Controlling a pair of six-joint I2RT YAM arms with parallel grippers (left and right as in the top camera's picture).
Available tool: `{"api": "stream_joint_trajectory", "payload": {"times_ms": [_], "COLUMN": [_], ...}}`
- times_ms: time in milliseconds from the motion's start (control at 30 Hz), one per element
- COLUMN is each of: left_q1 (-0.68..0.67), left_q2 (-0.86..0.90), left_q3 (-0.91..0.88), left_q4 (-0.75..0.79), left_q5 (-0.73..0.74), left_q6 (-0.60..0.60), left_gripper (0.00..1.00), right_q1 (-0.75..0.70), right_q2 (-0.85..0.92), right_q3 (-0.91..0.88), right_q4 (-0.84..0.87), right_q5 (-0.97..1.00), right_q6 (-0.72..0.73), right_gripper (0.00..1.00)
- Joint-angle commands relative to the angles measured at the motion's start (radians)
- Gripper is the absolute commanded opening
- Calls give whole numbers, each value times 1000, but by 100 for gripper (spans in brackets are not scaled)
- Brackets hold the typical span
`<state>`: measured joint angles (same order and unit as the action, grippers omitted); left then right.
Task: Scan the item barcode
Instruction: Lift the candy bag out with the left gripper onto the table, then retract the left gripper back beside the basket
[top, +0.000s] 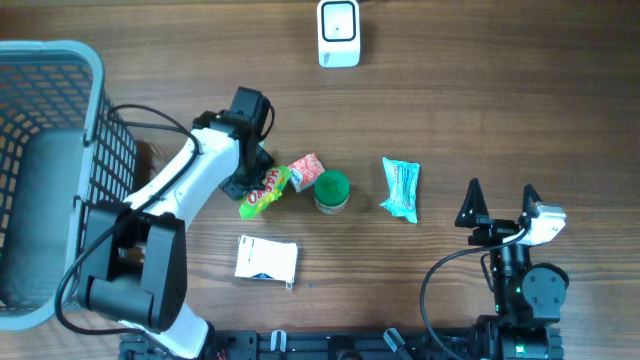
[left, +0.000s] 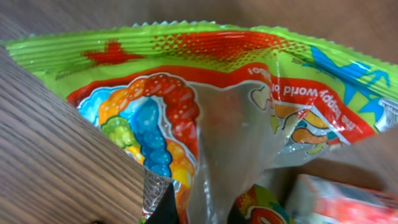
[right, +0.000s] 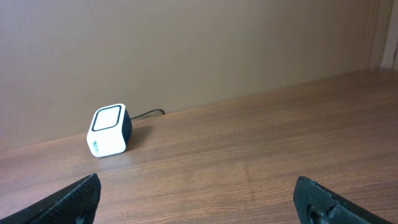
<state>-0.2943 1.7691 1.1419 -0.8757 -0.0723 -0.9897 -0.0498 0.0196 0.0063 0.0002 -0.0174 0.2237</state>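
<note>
The item, a green candy bag (top: 265, 192) printed with coloured gummy worms, lies on the wood table left of centre. My left gripper (top: 247, 182) is shut on the bag's middle. In the left wrist view the bag (left: 186, 93) fills the frame, and its clear seam runs down beside a black finger (left: 163, 208). No barcode shows on it. The white scanner (top: 338, 32) stands at the table's far edge, also small in the right wrist view as the scanner (right: 109, 130). My right gripper (top: 500, 205) rests open at the near right, holding nothing.
A red and white packet (top: 305, 170) touches the bag's right end, with a green-lidded cup (top: 331, 190) beside it. A pale blue packet (top: 401, 188) lies further right. A white packet (top: 266, 260) sits nearer the front. A grey basket (top: 60, 50) fills the left side.
</note>
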Motion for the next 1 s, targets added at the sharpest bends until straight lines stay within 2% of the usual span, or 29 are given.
{"api": "stream_joint_trajectory", "payload": {"times_ms": [0,33,67,133,233,300,333,400,433,500,567,667,733,967], "left_q1": [-11,-11,-11,-12,-12,-12,-12,-12,-11,-11,-11,-11,-11,0], "left_q2": [-15,-38,-70,-148,-343,-510,-566,-698,-771,-837,-850,-843,-831,-838], "left_q3": [-28,-17,3,51,142,191,193,193,193,193,193,193,193,193], "left_q4": [10,6,-11,-46,-66,17,60,199,336,577,679,682,617,634], "left_q5": [28,31,31,29,-60,-176,-210,-320,-382,-403,-406,-491,-586,-575], "left_q6": [-45,-43,-43,-37,-35,98,126,166,207,361,519,752,836,848], "left_gripper": [22,40,89,100,100,100,100,100,100,100,100,100,100,100], "right_q1": [-3,-3,-3,-3,-3,-3,-3,-3,-3,-3,-3,-3,-3,-3], "right_q2": [-3,-3,-3,-3,-3,-3,-3,-3,-3,-3,-3,-3,-3,-3], "right_q3": [-1,-1,-1,-1,-1,-1,-1,-1,-1,-1,-1,-1,-1,-1], "right_q4": [5,5,5,5,5,5,5,5,5,5,5,5,5,5], "right_q5": [13,13,13,13,13,13,13,13,13,13,13,13,13,13], "right_q6": [15,14,14,14,14,14,14,14,15,14,14,14,14,14], "right_gripper": [100,100,100,100,100,99,100,100,100,100,100,100,100,100]}}
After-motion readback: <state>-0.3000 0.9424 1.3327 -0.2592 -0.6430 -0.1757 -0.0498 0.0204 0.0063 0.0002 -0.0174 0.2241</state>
